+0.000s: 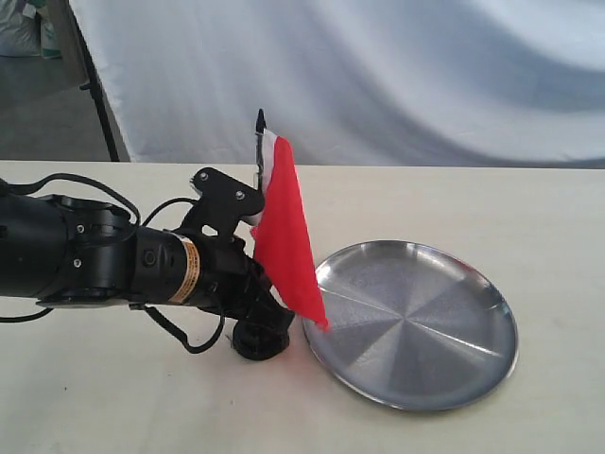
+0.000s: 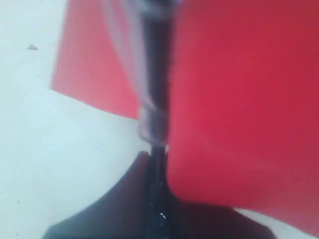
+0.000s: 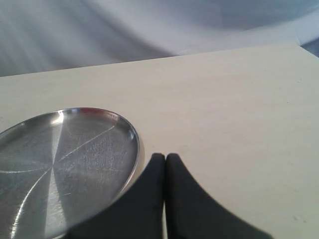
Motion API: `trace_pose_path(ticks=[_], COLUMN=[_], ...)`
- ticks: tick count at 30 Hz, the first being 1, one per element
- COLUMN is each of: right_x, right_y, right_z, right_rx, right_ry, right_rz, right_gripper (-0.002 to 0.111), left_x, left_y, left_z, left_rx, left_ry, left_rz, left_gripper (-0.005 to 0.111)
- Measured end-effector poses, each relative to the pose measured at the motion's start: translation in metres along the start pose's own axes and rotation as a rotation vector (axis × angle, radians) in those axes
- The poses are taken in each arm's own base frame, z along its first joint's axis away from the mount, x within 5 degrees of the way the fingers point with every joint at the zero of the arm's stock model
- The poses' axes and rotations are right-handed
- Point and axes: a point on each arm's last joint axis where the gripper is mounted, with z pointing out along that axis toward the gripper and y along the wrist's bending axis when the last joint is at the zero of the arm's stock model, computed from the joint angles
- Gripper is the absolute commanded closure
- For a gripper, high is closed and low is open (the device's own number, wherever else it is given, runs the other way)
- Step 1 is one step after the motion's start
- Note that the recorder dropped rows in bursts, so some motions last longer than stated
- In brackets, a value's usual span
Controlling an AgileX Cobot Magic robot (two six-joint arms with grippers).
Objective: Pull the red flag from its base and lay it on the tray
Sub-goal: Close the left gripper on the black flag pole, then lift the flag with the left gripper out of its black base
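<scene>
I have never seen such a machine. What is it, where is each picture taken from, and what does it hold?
This is a robot with two arms, each ending in a two-fingered gripper. The wide picture comes from a camera off the arms; the two close ones come from cameras on the wrists. On the table lie a silver tray and a small black base. The left gripper is closed on the stick of the red flag, just above the base. The right gripper is shut and empty, near the tray.
</scene>
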Motion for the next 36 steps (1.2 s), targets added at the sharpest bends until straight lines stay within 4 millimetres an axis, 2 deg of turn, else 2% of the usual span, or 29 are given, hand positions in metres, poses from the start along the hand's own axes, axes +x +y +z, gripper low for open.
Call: trace_pose_path(ticks=[7,14,17,18,20,21,31,36], right_x=[0.0,0.0,0.0,0.0,0.0,0.0,0.0,0.0], right_y=[0.0,0.0,0.0,0.0,0.0,0.0,0.0,0.0], right_z=[0.0,0.0,0.0,0.0,0.0,0.0,0.0,0.0], right_rx=[0.0,0.0,0.0,0.0,0.0,0.0,0.0,0.0], right_ry=[0.0,0.0,0.0,0.0,0.0,0.0,0.0,0.0], right_rz=[0.0,0.0,0.0,0.0,0.0,0.0,0.0,0.0], right_gripper=[0.109,0.109,0.109,0.109,0.109,0.109,0.109,0.109], left_x=[0.0,0.0,0.0,0.0,0.0,0.0,-0.002,-0.021], left_y=[0.0,0.001,0.001,0.001,0.001,0.001,0.001,-0.001], left_z=[0.0,0.0,0.0,0.0,0.0,0.0,-0.003,-0.029], left_rx=[-0.004,-0.007,-0.007,-0.007,-0.007,-0.007,-0.01,-0.004], left_ry=[0.002,0.003,0.003,0.003,0.003,0.003,-0.005,-0.102], left_rz=[0.004,0.004,0.007,0.01,0.01,0.01,0.016,0.02], left_gripper=[0.105,0.085,0.088,0.091,0.105,0.106,0.107,0.107])
